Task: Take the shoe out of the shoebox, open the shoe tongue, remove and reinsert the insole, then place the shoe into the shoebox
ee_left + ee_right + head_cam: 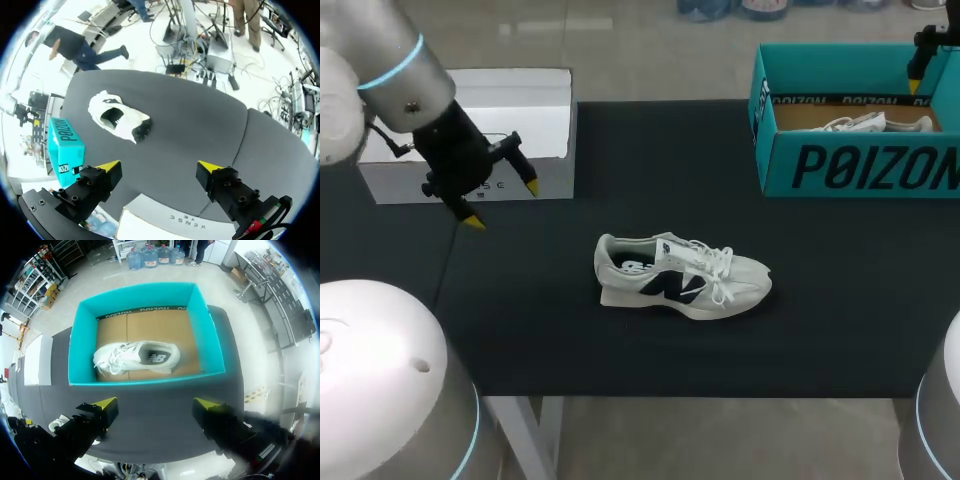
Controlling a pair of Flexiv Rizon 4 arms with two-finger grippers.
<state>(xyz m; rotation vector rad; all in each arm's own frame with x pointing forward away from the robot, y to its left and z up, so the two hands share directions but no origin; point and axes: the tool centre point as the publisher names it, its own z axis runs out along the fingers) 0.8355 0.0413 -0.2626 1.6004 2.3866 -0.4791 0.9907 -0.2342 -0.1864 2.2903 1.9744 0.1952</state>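
Near the middle of the black table [570, 340] stands a white shoe [680, 275] with a dark mark on its side, resting on its sole with the toe to the right. Nothing touches it. At the far right sits the teal shoebox [860, 165], open on top, with a second white shoe [135, 357] inside on the brown cardboard floor. My right jaws hang above that box, spread wide and holding nothing. The box's near wall lies just ahead of them. My left jaws hover at the far left, just beside a white box [520, 100] — also spread and empty, one yellow tip [532, 187] over the box's near side. The shoe on the table is well apart from both.
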